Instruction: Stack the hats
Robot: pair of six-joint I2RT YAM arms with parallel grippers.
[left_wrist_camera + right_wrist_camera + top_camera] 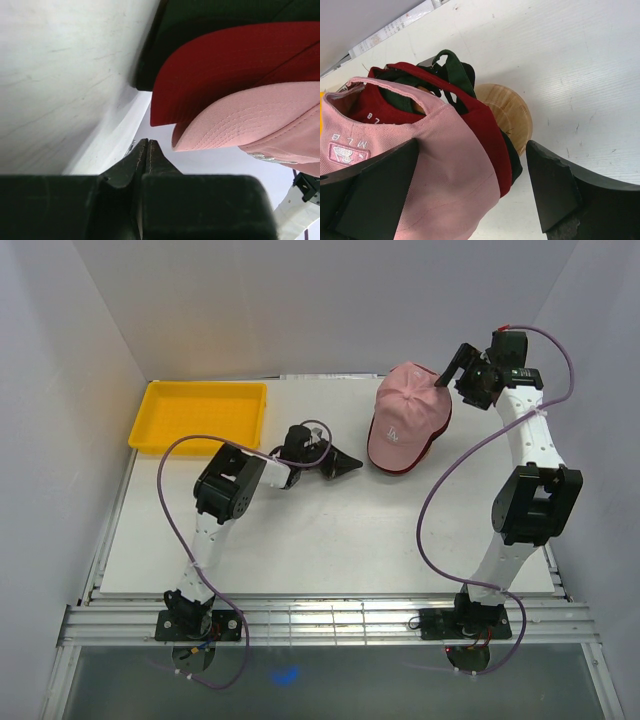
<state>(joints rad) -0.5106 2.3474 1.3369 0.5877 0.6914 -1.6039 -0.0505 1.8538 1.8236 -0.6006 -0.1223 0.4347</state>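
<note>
Overhead view. Three caps sit stacked at about 1 o'clock from the centre of the white table (300, 550). The pink cap (405, 415) is on top, its white logo facing up and its brim pointing toward 6 o'clock. A thin edge of the red cap (415, 468) shows under that brim. The left gripper (348, 466) lies low over the table at the stack's 8 o'clock side, near the brims but apart from them, its tip pointing toward 3 o'clock. The right gripper (447, 370) is at the rear of the pink cap, at the stack's 1 o'clock. A yellow tray (200, 415) stands at 10 o'clock on the table, well apart from the caps.

Left wrist view. The left gripper (147, 150) has its fingers pressed together with nothing between them. Three brims overlap ahead of it: the dark green cap (200, 25) farthest, then the red cap (230, 70), then the pink cap (250, 120) nearest.

Right wrist view. The right gripper (472, 145) has its fingers wide apart, straddling the rear of the stack. Whether either finger touches fabric cannot be told. The pink cap (445, 175) covers the red cap (487, 125), and the strap of the dark green cap (455, 70) rises behind. The round base of a wooden stand (512, 112) shows under the caps at 3 o'clock.
</note>
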